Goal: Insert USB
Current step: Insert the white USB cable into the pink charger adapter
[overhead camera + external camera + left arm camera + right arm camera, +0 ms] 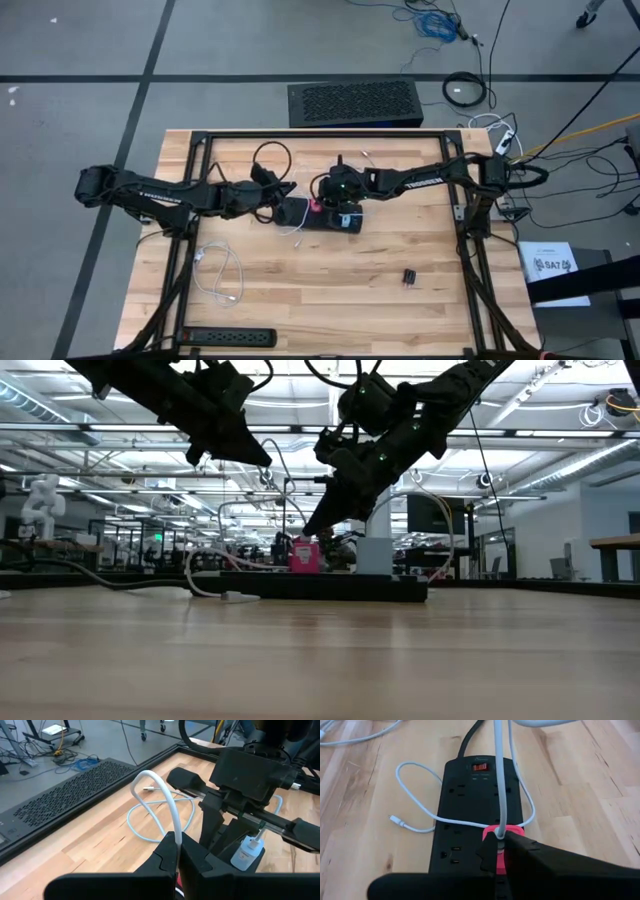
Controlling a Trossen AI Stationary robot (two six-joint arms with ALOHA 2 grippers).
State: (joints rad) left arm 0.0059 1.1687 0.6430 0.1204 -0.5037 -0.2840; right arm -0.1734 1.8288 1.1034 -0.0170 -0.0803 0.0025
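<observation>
Right gripper [498,851] pinches white cable [501,785] at pink charger [492,851].

Black vented box [354,103] on the floor just past the table's far edge. Loose white cable [222,273] coiled front-left on the wooden table [330,290], small black adapter [410,276] front-right, second black power strip [226,338] along the near edge.

Item count, table surface

We count two power strips [318,214] [228,339], two arms [165,195] [420,180], two chargers, pink [501,851] and white [246,857], two loose white cables [222,272] [420,805], one small black adapter [410,276].
</observation>
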